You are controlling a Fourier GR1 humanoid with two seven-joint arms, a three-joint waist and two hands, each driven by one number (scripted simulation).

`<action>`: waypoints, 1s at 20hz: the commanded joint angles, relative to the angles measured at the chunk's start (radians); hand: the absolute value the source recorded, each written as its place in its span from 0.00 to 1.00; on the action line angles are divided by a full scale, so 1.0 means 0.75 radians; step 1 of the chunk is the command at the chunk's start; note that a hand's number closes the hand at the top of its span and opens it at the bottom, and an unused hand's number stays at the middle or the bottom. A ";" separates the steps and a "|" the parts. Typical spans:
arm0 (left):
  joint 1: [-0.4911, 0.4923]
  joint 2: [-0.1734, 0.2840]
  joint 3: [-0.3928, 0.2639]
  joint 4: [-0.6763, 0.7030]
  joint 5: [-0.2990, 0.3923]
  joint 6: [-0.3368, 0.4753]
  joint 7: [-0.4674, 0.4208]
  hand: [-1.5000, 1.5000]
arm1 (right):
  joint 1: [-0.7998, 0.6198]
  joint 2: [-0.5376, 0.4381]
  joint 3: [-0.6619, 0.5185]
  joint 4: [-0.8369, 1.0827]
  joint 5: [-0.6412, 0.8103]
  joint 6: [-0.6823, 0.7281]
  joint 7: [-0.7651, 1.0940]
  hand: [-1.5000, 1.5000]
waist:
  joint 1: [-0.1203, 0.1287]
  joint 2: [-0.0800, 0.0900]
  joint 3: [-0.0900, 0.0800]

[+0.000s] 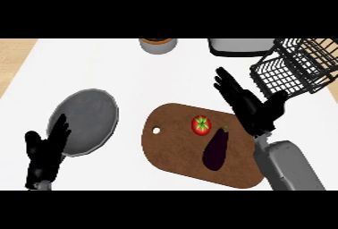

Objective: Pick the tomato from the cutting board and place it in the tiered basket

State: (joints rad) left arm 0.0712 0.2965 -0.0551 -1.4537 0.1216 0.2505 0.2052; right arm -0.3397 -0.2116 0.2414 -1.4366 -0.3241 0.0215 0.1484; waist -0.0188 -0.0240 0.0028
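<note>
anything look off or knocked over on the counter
Nothing stands out. The tomato and eggplant lie on the cutting board, the tiered basket sits at the counter's far right, and the grey plate lies flat at left.

Two matte black hands w/ slim fingers, left hand (44, 154), right hand (249, 105), boxy grey forearm (290, 167)

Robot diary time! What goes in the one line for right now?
tomato: on cutting board, beside eggplant | right hand: open, above board | left hand: open, resting | tiered basket: no tomato yet
</note>
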 commanded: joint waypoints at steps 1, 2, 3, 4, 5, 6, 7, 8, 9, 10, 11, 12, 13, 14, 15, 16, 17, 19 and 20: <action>-0.046 0.049 0.041 -0.067 -0.021 -0.039 0.003 0.50 | 0.095 0.027 -0.020 -0.096 0.028 -0.015 -0.041 1.00 | 0.023 0.030 -0.004; -0.132 0.017 -0.033 -0.032 -0.138 0.043 -0.042 0.50 | -0.002 0.035 -0.053 -0.027 0.019 -0.039 -0.036 1.00 | 0.020 0.032 -0.003; -0.121 0.112 0.015 -0.080 -0.117 -0.024 -0.067 0.50 | -0.003 0.043 -0.064 -0.057 0.018 -0.069 -0.034 1.00 | 0.022 0.030 -0.003; -0.149 0.148 0.036 -0.050 -0.126 -0.054 -0.153 0.50 | -0.054 0.027 -0.128 -0.029 -0.027 -0.053 -0.038 1.00 | 0.022 0.032 -0.004; -0.238 0.155 0.023 -0.037 -0.178 -0.025 -0.161 0.50 | 0.013 0.014 -0.144 0.024 -0.052 0.019 -0.143 1.00 | 0.010 0.037 -0.002; -0.243 0.204 0.038 -0.039 -0.200 -0.049 -0.230 0.50 | -0.060 0.033 -0.176 0.068 -0.042 -0.026 -0.143 1.00 | 0.024 0.040 -0.003; -0.143 0.122 0.035 -0.042 -0.126 -0.010 -0.119 0.50 | -0.007 0.166 -0.445 -0.086 -0.163 -0.329 -0.280 1.00 | -0.176 -0.031 0.054; -0.184 0.156 0.020 -0.077 -0.159 -0.028 -0.157 0.50 | 0.086 -0.237 -0.151 0.168 0.323 -0.278 0.025 1.00 | -0.057 0.039 -0.028; -0.191 0.160 0.013 -0.069 -0.179 -0.024 -0.169 0.50 | 0.128 -0.174 -0.198 0.184 0.334 -0.409 0.001 0.00 | -0.051 0.038 -0.014; -0.219 0.148 0.004 -0.050 -0.172 -0.036 -0.165 0.50 | 0.128 -0.111 -0.221 0.184 0.338 -0.509 -0.003 0.00 | -0.033 0.037 -0.009; -0.218 0.148 -0.011 -0.068 -0.202 -0.021 -0.157 0.50 | 0.180 -0.075 -0.222 0.152 0.360 -0.570 -0.048 0.00 | -0.019 0.030 -0.005; -0.239 0.147 -0.003 -0.047 -0.191 -0.043 -0.185 0.50 | 0.174 -0.083 -0.213 0.087 0.377 -0.603 0.018 0.00 | -0.009 0.028 -0.006; -0.207 0.168 0.003 -0.089 -0.198 -0.061 -0.189 0.50 | 0.254 -0.049 -0.184 -0.007 0.392 -0.625 -0.008 0.00 | 0.005 0.026 -0.005; -0.269 0.127 -0.003 0.034 -0.206 -0.066 -0.209 0.50 | 0.318 -0.114 -0.156 -0.135 0.412 -0.577 0.061 0.00 | -0.005 0.028 -0.005; -0.267 0.125 0.000 -0.001 -0.208 -0.079 -0.203 0.50 | 0.334 -0.086 -0.113 -0.187 0.464 -0.616 0.107 0.00 | 0.007 0.028 -0.005; -0.262 0.130 0.003 -0.045 -0.214 -0.062 -0.159 0.50 | 0.327 -0.227 -0.166 -0.283 0.424 -0.510 0.211 0.00 | 0.005 0.026 -0.005; -0.238 0.109 -0.007 -0.021 -0.228 -0.055 -0.197 0.50 | 0.308 -0.286 -0.191 -0.269 0.405 -0.435 0.249 0.00 | 0.010 0.028 -0.005; -0.220 0.137 0.002 -0.058 -0.204 -0.075 -0.161 0.50 | 0.299 -0.367 -0.064 -0.359 0.457 -0.326 0.381 0.00 | 0.008 0.022 -0.007; -0.283 0.135 0.017 0.000 -0.204 -0.073 -0.180 0.50 | 0.213 -0.468 -0.097 -0.332 0.413 -0.213 0.470 0.00 | 0.002 0.026 -0.009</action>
State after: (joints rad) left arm -0.1143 0.3967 -0.0519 -1.4753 -0.0305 0.2014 0.0753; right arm -0.1500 -0.4208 0.1455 -1.6089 -0.0188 -0.2711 0.3455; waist -0.0179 -0.0043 -0.0016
